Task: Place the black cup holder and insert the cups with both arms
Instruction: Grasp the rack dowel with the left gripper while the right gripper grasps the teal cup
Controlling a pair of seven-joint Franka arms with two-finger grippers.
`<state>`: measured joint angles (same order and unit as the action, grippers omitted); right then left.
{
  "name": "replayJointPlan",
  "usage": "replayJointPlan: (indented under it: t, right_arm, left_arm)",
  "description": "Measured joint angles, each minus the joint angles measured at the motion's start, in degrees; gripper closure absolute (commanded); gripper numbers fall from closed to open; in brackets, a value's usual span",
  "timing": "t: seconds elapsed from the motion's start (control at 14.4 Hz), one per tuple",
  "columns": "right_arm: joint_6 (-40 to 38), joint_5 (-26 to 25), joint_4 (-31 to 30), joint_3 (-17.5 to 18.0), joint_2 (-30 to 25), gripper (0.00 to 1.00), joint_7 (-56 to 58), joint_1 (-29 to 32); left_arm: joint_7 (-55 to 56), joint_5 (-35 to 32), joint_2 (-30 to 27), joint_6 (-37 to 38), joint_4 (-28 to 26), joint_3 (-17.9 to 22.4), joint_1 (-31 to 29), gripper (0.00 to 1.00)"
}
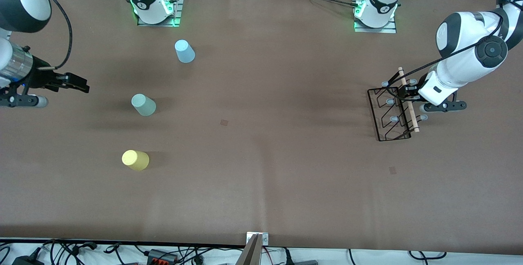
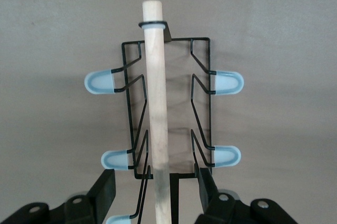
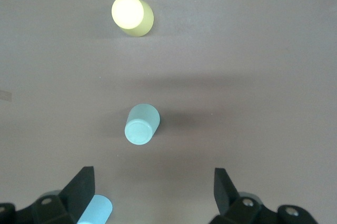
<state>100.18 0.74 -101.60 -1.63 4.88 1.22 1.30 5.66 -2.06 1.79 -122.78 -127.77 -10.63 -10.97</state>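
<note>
Pastel yellow plastic cup [image 1: 135, 160] nearest the front camera on the brown tabletop [image 1: 261, 175], mint green cup [image 1: 143, 104] farther than it, light blue cup [image 1: 184, 51] farthest, black wire cup holder with wooden rod [image 1: 393, 111] toward the left arm's end, left end effector [image 1: 408, 92] straddling its rod with fingers apart, right end effector [image 1: 77, 84] open, moving toward the green cup.

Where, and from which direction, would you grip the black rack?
Probably the wooden rod along the top of the rack, from above. It stands clear of the wire and is thin enough for the fingers; the left gripper already straddles it.
</note>
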Motion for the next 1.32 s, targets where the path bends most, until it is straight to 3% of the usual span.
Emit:
replayJointPlan:
  t: [0.14,0.35,0.56,0.9,1.32]
  right_arm:
    - [-0.04,0.03,-0.64,0.04,0.78,0.0,-0.15,0.0]
    - [0.23,-0.05,-2.25,0.24,1.79,0.0,-0.31,-0.53]
    - [2.4,-0.71,-2.86,0.51,3.92,0.0,-0.63,-1.94]
    - [4.69,-0.74,-5.87,0.59,7.31,0.0,-0.87,-2.66]
    - [11.88,-0.74,-14.29,1.07,8.7,0.0,-0.58,-4.76]
  left_arm:
    - [0.01,0.0,0.0,-0.74,-0.85,0.0,0.0,0.37]
    - [0.03,0.0,0.0,-1.1,-1.37,0.0,0.0,0.54]
    - [0.03,0.0,0.01,-1.11,-1.62,0.0,0.0,0.6]
    - [0.03,0.0,0.05,-1.11,-2.11,-0.01,0.0,0.96]
    - [0.14,0.0,0.03,0.15,-1.66,-0.77,0.04,0.99]
